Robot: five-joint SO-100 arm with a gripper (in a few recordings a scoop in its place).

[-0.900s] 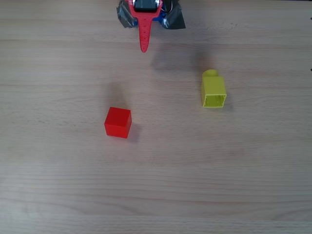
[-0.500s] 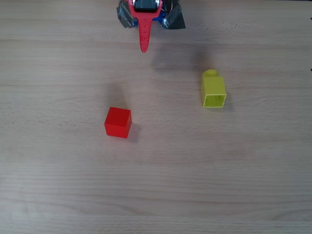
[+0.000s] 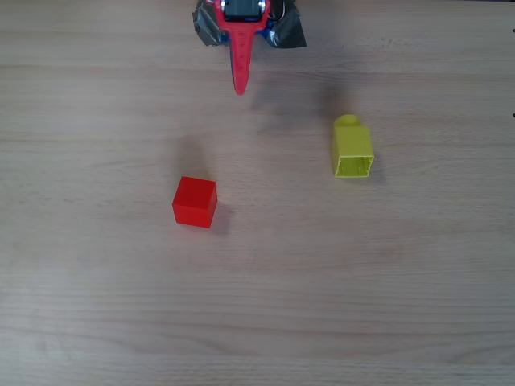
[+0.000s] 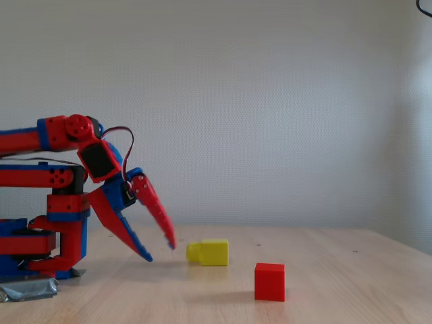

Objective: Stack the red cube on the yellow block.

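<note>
In the overhead view the long red finger tip reaches a little further out from the base than half a second ago, so the reach has just begun; the red-and-blue two-finger jaws [image 4: 160,252] stand apart, empty, above the pale wooden desk [image 3: 386,305]; the small matte bright-red cube [image 3: 195,202] sits well ahead of them, untouched; the yellow-green hollow plastic brick [image 3: 352,149] lies on its side, apart from both.
</note>
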